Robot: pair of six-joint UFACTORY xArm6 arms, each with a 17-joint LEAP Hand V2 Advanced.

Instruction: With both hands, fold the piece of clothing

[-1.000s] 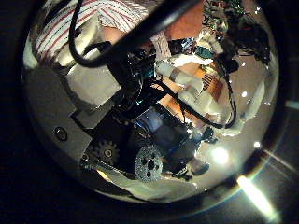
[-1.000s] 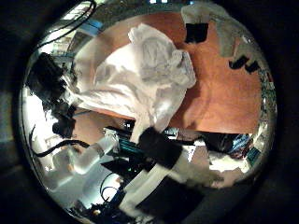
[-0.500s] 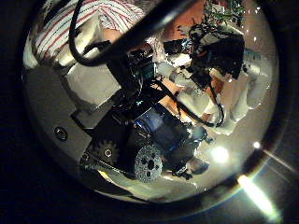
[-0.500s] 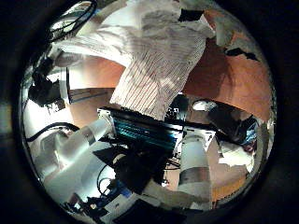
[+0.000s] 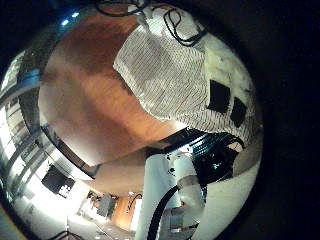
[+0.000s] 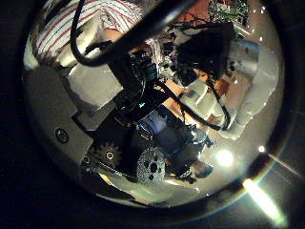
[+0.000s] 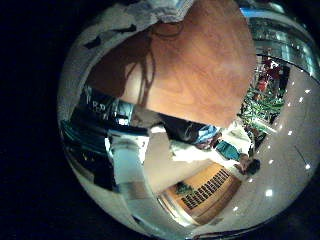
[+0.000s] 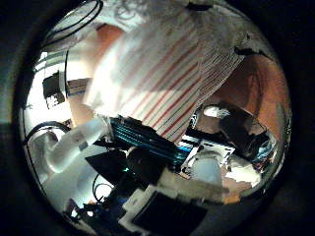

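Observation:
A striped garment (image 8: pixel 167 69) fills much of the right thumb side view, hanging spread out close to that palm and off the wooden table (image 8: pixel 268 93). Dark fingertips (image 8: pixel 242 49) of my right hand curl at its upper edge. In the left little finger side view the same striped garment (image 5: pixel 172 72) hangs over the table (image 5: pixel 85 95), with my left hand's dark fingers (image 5: pixel 220 96) pinched on its edge. The left thumb side view shows a person's striped shirt (image 6: pixel 105 17) and a hand (image 6: pixel 214 50) near it.
A white arm (image 5: pixel 165 195) and a rack of equipment (image 8: pixel 148 143) stand beyond the table's edge. In the right little finger side view the table (image 7: pixel 195 60) shows bare wood, with only a corner of cloth (image 7: pixel 150 10) at the rim.
The garment lay crumpled on the table a second ago; now it is lifted and hangs spread close to the right palm. In the left thumb side view a hand has come nearer.

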